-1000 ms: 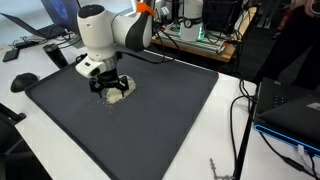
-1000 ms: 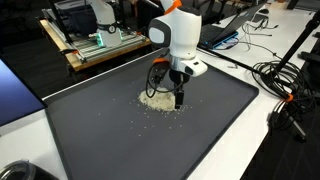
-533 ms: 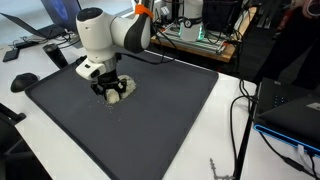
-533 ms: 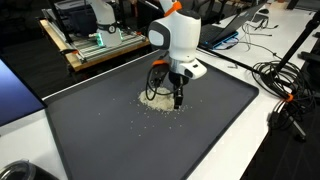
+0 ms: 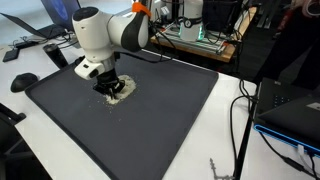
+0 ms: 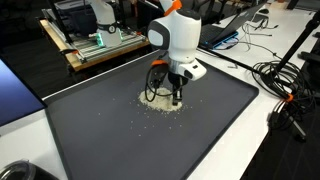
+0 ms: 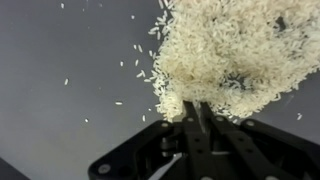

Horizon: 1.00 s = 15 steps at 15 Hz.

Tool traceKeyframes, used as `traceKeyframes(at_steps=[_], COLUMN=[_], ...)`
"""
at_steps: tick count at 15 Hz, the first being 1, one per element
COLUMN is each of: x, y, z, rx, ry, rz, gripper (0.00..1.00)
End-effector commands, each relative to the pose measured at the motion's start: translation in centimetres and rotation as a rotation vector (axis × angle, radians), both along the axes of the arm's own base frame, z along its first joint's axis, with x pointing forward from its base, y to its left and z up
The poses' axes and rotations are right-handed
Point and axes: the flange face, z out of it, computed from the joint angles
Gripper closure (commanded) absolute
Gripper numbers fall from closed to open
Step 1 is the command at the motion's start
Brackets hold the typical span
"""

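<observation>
Looks like the pinch stage of work on the rice pile (image 7: 225, 50), with the gripper (image 7: 197, 108) planted tips-down on the dark mat (image 5: 160, 120) and nearly shut, fingers close together with a narrow gap showing in the wrist view. Cannot tell whether any grains sit caught between the tips; nothing solid in the grasp, at most a few kernels. Calls next, by judgement, for a slow straight lift or a gentle drag, kept low and steady so as not to fling rice about. Finds the pile right at the fingertips: touching the closed tips along its near edge in the wrist view and spreading away from them toward the top right of that picture. Lies, in both exterior views, under and just beside the gripper (image 5: 108, 88) (image 6: 176, 97), nearer the mat's far edge than its near one, with loose grains (image 6: 140, 122) strewn close by on the bare surface
</observation>
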Motion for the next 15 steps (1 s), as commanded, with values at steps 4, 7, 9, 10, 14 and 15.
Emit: traceKeyframes(at_steps=[4,7,9,10,14,15], x=[0.44,0.39,0.38,0.37,0.36,0.35], y=[-0.29,-0.26,-0.32,-0.33,-0.35,-0.32], z=[-0.05,0.11,0.18,0.19,0.25,0.31], rx=[0.024,0.026,0.025,0.025,0.024,0.024], ry=[0.018,0.018,0.015,0.014,0.012,0.011], rz=[0.021,0.017,0.016,0.016,0.015,0.016], gripper=[0.91,0.91,0.91,0.92,0.91,0.91])
